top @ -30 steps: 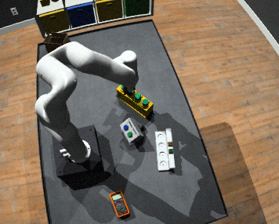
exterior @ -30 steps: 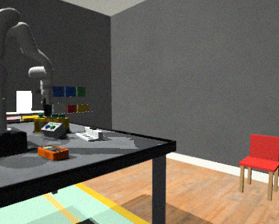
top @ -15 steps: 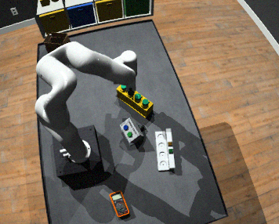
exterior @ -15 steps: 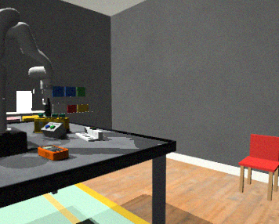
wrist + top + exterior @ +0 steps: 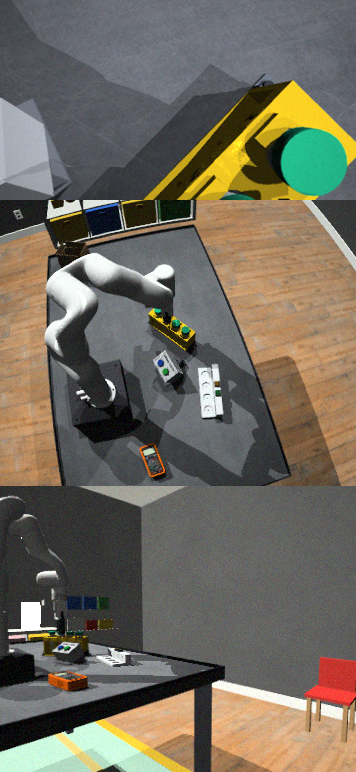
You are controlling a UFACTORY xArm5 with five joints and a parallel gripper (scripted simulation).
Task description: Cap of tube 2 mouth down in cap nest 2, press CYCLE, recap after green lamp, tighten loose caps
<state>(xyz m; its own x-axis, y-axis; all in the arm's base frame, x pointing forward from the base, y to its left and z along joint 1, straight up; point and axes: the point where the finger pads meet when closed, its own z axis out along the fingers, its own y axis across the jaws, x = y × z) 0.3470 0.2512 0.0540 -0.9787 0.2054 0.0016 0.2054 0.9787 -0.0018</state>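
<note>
Unscrewing tube 2's cap on the yellow block-shaped decapping station (image 5: pixel 172 331).
Black two-fingered hand (image 5: pixel 166 319), part-open and loosened around the cap beneath it, should regrip squarely before each turn.

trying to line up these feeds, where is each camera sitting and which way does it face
Top: high above the table, looking down; shows the white arm, its black base, the yellow decapping station, key housing, cap tray and orange meter.
Exterior: beside the table near its top's height, looking across it toward the arm; a red chair stands right.
Wrist: on the arm's end, looking down; no fingers show, only a green cap.
Shared: the decapping station appears in all three.
</note>
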